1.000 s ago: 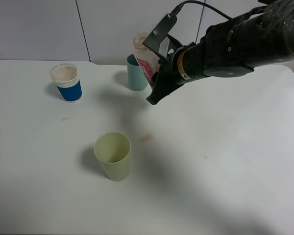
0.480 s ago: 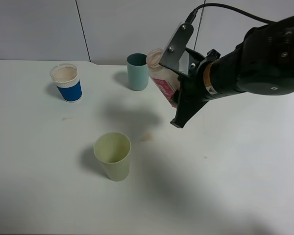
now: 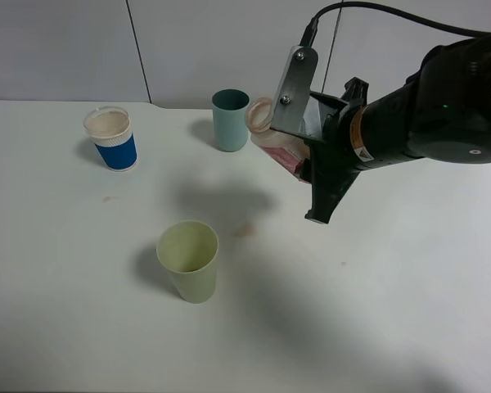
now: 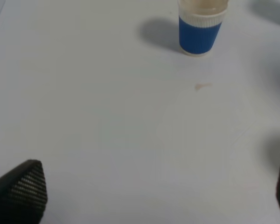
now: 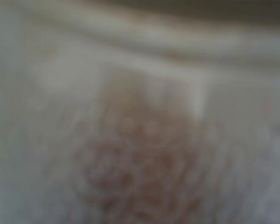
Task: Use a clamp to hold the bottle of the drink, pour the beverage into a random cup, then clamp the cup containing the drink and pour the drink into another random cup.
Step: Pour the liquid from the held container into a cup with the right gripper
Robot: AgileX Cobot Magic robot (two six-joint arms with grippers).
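Teal cup (image 3: 230, 121) on worktop (image 3: 409, 295)
It is standing upright near the far edge, a brownish smear (image 3: 245, 231) showing mid-worktop.

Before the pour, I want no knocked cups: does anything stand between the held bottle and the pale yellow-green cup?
Nothing visible does. The bottle hangs tilted; between it and the yellow-green cup the table bears only a small brown stain. The teal cup stands beside the bottle's mouth, off that line.
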